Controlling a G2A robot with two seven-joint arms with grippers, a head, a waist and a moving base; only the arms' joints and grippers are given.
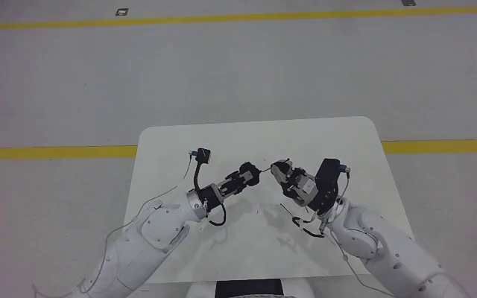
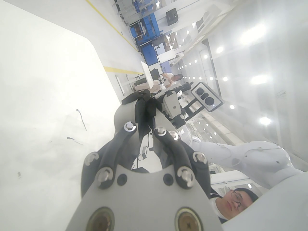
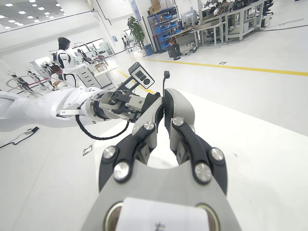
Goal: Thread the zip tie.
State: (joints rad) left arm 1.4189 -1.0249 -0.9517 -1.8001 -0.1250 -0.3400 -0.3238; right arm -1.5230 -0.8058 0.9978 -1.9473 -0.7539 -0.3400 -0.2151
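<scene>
Overhead, note left gripper (image 1: 253,173) and right gripper (image 1: 277,167) nearly tip to tip above the smooth white table (image 1: 313,141). From the left wrist: pressed together, load unclear. From the right wrist: pinching a thin black zip tie (image 3: 164,86), boxy head poking beyond. Keep head steady; feed tail straight.

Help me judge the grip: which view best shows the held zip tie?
Right wrist view: the zip tie sticks up from the shut right gripper, head clear. Top view: a thin line at that gripper's tip. Left wrist view: I cannot make it out.
</scene>
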